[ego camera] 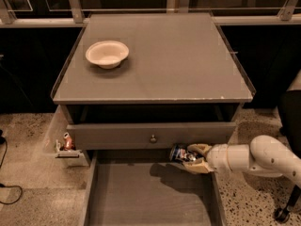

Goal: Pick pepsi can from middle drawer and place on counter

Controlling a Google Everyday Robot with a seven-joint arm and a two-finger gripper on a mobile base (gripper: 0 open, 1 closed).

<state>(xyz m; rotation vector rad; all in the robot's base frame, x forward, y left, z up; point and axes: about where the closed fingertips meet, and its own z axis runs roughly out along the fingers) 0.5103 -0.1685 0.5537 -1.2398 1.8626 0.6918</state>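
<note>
The pepsi can point(179, 153), dark blue with a red-and-white logo, is held sideways in my gripper point(194, 158), whose beige fingers point(200, 149) are shut on it. The can is lifted above the floor of the open middle drawer point(141, 197), near its back right, just below the upper drawer front point(150, 134). Its shadow falls on the drawer floor. My white arm point(254, 157) reaches in from the right. The grey counter point(178, 60) lies above.
A pale bowl point(107, 53) sits on the counter's left rear part. A small reddish can point(67, 141) stands in a holder on the cabinet's left side. A dark chair point(289, 117) stands at the right. Speckled floor surrounds the cabinet.
</note>
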